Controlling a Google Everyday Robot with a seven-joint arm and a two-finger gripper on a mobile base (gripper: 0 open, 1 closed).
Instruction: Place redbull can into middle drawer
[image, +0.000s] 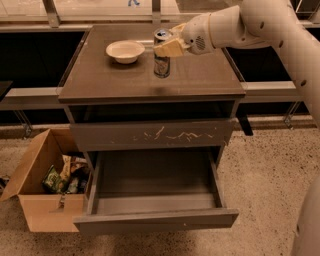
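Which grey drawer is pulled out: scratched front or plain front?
The lower, plain-fronted grey drawer, inside exposed; the white-scratched drawer front above is pushed in. The gripper is up at the slim blue-and-silver can.

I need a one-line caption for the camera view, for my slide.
Gripper at the redbull can on the cabinet top, middle drawer open below.

No lettering, brand mark, number or sign can be read anywhere, not even on the redbull can, which the gripper clasps near its top, just above the cabinet top.
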